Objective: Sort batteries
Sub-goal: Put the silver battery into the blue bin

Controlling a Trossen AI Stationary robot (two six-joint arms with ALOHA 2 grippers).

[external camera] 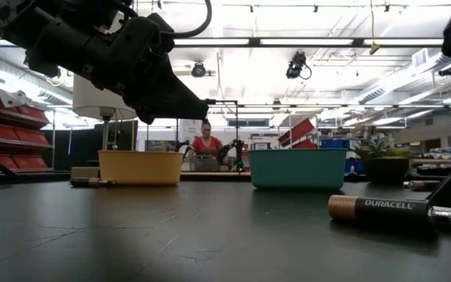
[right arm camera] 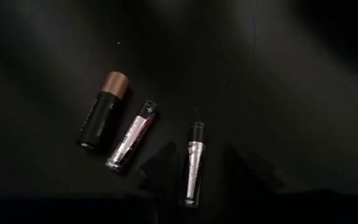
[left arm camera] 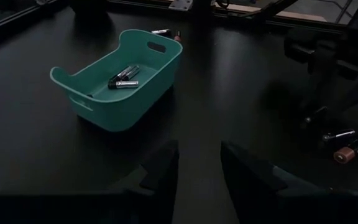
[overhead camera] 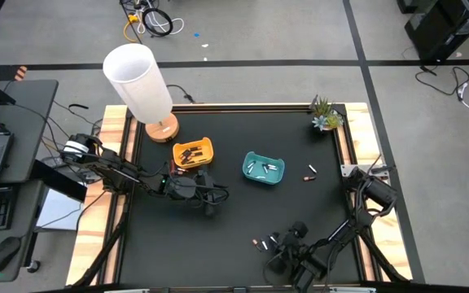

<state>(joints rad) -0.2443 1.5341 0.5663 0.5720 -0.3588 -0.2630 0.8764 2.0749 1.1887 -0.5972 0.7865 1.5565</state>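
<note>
Black counter (overhead camera: 234, 228), two small trays near its middle. Yellow tray (overhead camera: 193, 152) sits by the base of a white lamp (overhead camera: 139, 81) and holds several dark batteries with copper ends (overhead camera: 189, 152). Teal tray (overhead camera: 264, 168) lies just beside it toward the right arm's side, with a few pale silver batteries (left arm camera: 124, 77) inside.

Left claw (left arm camera: 197, 163) hangs above the counter near the yellow tray, pointed toward the teal tray. Its fingers (left arm camera: 160, 168) stand apart with bare counter between them, nothing held.

Right claw (right arm camera: 196, 180) hovers low over the front of the counter. Its fingers stand apart on either side of one slim silver battery (right arm camera: 194, 163), which lies flat on the counter; cannot tell whether they touch it. Just beside that one lie another slim silver battery (right arm camera: 132, 143) and a thicker dark battery with a copper end (right arm camera: 104, 109).

Two more loose batteries (overhead camera: 311, 172) lie between the teal tray and the right edge. A small potted plant (overhead camera: 325, 114) stands in the far right corner. A person (external camera: 207, 147) sits in the room beyond.
</note>
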